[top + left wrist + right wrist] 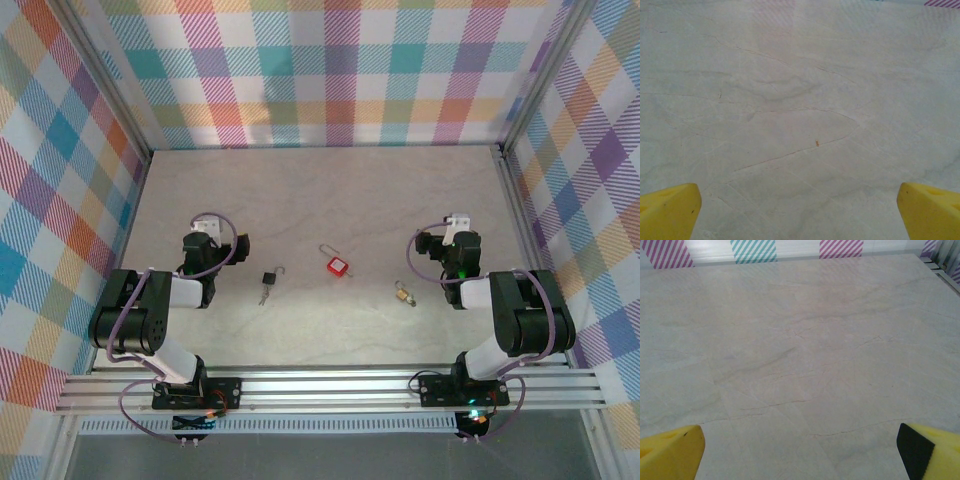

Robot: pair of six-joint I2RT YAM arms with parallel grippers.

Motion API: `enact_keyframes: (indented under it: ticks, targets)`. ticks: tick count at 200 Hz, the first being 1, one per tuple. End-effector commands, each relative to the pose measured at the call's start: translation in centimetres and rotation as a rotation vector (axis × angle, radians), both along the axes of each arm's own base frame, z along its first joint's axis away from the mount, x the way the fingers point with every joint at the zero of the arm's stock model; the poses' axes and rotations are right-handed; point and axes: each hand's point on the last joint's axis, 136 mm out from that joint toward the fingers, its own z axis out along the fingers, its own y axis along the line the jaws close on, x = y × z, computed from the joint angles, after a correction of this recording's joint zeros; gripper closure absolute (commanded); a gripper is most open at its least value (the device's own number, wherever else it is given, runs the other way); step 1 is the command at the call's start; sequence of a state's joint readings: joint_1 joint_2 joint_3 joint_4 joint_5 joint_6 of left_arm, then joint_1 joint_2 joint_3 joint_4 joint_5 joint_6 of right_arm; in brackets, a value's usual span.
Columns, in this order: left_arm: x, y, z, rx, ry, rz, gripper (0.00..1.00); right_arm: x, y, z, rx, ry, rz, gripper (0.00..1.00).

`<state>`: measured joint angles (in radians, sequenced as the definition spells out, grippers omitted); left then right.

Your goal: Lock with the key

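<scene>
1. Yellow fingertips (670, 212) of the left gripper (213, 243) sit at the bottom corners of the left wrist view. They are spread fully wide over bare tabletop (800, 100) and hold nothing.
2. The right gripper (450, 243) is in the same condition: its fingertips (670, 450) are fully spread and empty.
3. In the top view, three padlocks lie in a loose row between the arms: a black padlock (270, 277), a red padlock (338, 266) and a brass padlock (404, 294). The black and red ones show an open shackle. The brass one is too small to judge.
4. A small dark shape touching the near end of the black padlock appears to be the key (264, 297), though it is too small to confirm. Which padlock the task intends cannot be told.
5. Governing relation: both grippers point toward the far wall (330, 70), while every padlock lies sideways of them and slightly nearer the bases.
   - The black padlock lies to the right of the left gripper, which is the nearer one.
   - The brass padlock lies to the left of the right gripper, which is the nearer one.
   - The red padlock lies midway, about equally far from both.
6. Long axes: the black padlock runs roughly near to far, with its shackle at the far end. The red padlock lies diagonally, with its shackle toward the far left.
7. Assessment: the task has probably not begun. The next move calls for one arm to turn inward and descend over its neighbouring padlock
</scene>
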<state>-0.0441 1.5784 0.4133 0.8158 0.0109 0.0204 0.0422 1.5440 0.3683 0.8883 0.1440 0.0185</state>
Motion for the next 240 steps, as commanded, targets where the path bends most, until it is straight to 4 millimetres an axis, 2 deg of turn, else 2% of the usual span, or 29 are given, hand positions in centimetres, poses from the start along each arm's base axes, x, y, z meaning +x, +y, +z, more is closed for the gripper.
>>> enact_keyframes:
  ticks: [1,41,65,80,89,113,126,146,163,176,190,210,227,240]
  targets:
    - [0.4,0.0,0.9,0.007,-0.044,-0.017,0.0,0.6,0.1,0.8,0.019,-0.022,0.007,0.01]
    - [0.4,0.3,1.1,0.01,-0.042,-0.002,0.0,0.6,0.1,0.8,0.019,-0.022,0.008,0.01]
    - [0.4,0.3,2.7,0.02,-0.019,0.007,0.0,0.5,0.6,1.7,0.014,-0.034,0.039,0.01]
    - [0.5,0.3,4.5,0.04,0.018,0.027,0.0,0.3,0.6,3.1,0.01,-0.019,0.034,0.01]
    - [0.6,0.8,6.7,0.014,-0.007,0.09,0.0,0.0,0.7,4.2,0.004,-0.021,0.042,0.01]
    - [0.1,0.1,11.9,-0.237,-0.116,0.154,0.0,-1.3,1.3,8.3,0.066,-0.095,0.041,0.01]
    - [-0.7,0.5,13.5,-0.397,-0.121,0.233,0.0,-1.8,1.7,10.7,0.16,-0.116,0.033,0.01]
    - [-2.4,-0.2,13.3,-0.637,-0.022,0.303,0.0,-2.6,2.9,14.5,0.355,-0.131,0.057,0.01]
    - [-3.2,-1.7,13.1,-0.728,0.001,0.234,0.0,-3.8,1.3,14.5,0.599,-0.08,-0.126,0.01]
    - [-3.4,-2.6,13.7,-0.796,-0.043,0.162,0.0,-4.6,1.5,15.5,0.634,-0.115,-0.108,0.01]
    - [-3.9,-3.7,14.8,-0.765,-0.045,0.075,0.0,-5.5,1.3,15.3,0.71,-0.108,-0.146,0.01]
    - [-5.3,-4.2,14.1,-0.703,0.018,0.103,0.0,-5.7,2.9,15.8,0.695,-0.089,-0.04,0.01]
    - [-6.7,-5.3,13.7,-0.658,0.054,0.073,0.0,-5.7,3.8,15.2,0.662,-0.016,-0.005,0.01]
    - [-7.9,-6.0,12.6,-0.59,0.125,0.083,0.0,-5.7,4.4,14.1,0.643,0.068,-0.002,0.01]
